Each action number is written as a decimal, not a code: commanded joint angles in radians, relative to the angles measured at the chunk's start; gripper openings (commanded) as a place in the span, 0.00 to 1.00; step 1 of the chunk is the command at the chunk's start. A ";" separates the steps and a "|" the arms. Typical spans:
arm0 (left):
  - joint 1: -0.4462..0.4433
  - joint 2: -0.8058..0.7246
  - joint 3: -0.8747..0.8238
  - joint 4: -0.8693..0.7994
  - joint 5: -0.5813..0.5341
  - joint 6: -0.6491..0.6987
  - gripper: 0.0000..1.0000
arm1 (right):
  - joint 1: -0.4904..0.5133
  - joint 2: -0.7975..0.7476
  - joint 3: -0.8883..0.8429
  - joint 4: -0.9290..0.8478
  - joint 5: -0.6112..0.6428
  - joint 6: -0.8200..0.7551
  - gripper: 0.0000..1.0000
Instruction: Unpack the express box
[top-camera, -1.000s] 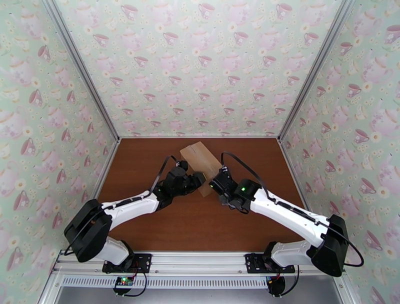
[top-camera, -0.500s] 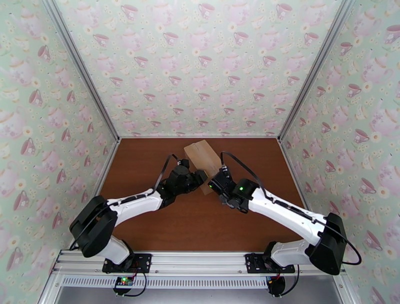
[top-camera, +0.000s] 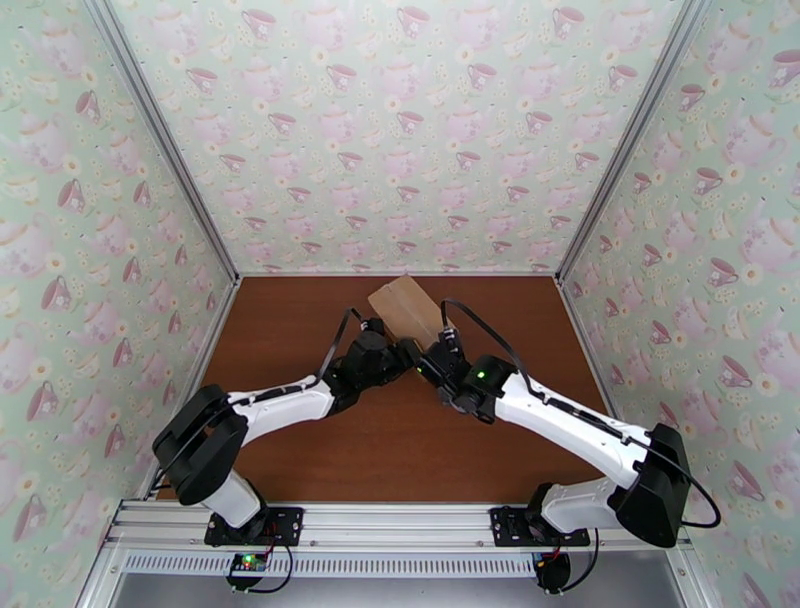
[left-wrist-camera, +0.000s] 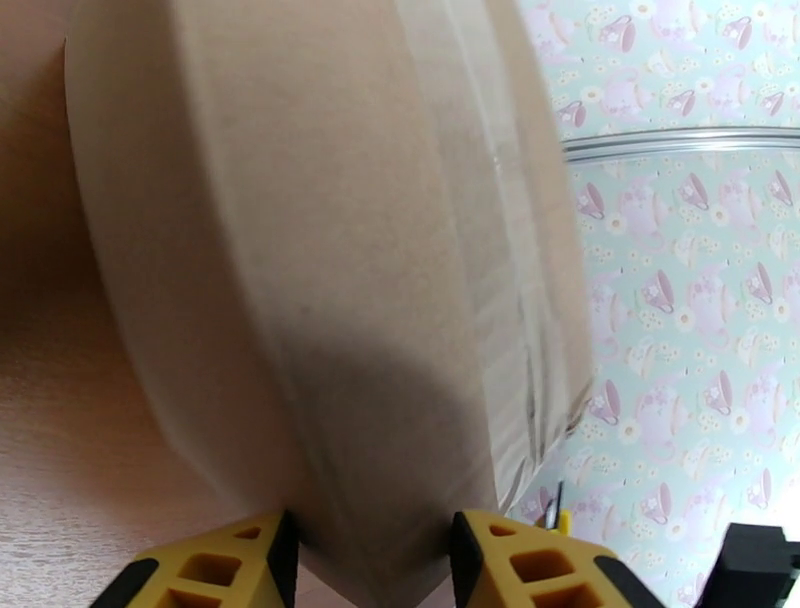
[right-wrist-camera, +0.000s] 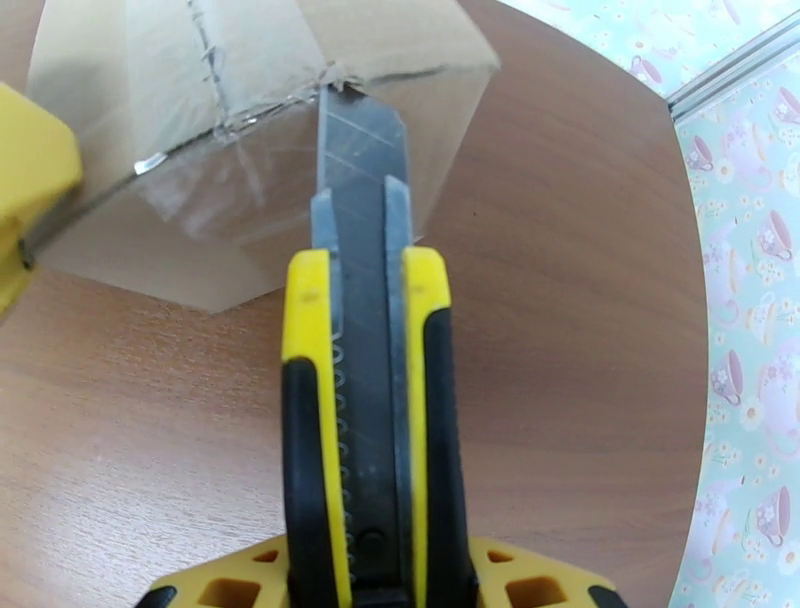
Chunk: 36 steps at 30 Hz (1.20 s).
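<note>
The express box (top-camera: 403, 308), a plain brown carton, stands tilted at the middle of the table's far side. My left gripper (top-camera: 402, 353) is shut on its near lower edge. In the left wrist view the box (left-wrist-camera: 330, 250) looms close, its edge pinched between my yellow fingers (left-wrist-camera: 250, 560), and its clear tape seam runs down the right side. My right gripper (right-wrist-camera: 375, 575) is shut on a yellow-and-black utility knife (right-wrist-camera: 365, 400). The knife's blade tip touches the taped seam of the box (right-wrist-camera: 260, 120). In the top view the right gripper (top-camera: 430, 362) sits just right of the left one.
The brown wooden table (top-camera: 300, 330) is walled by teacup-patterned panels on three sides, with metal corner posts at the back. Both arms reach in from the near edge and meet at the box, their wrists close together. A yellow finger (right-wrist-camera: 30, 170) of the left gripper shows beside the box.
The left arm has pushed farther right and back, and the box now stands steeper and slightly farther away. The right gripper with the knife has edged up toward the box.
</note>
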 joint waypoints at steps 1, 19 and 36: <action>-0.040 0.007 0.088 0.145 0.046 0.002 0.45 | 0.058 0.018 0.036 0.088 -0.163 -0.088 0.00; -0.050 -0.289 -0.007 -0.193 -0.137 0.154 0.47 | 0.059 -0.001 -0.020 0.050 -0.170 -0.056 0.00; -0.051 -0.398 -0.170 -0.286 -0.168 0.108 0.47 | 0.058 -0.048 -0.036 0.108 -0.269 -0.072 0.00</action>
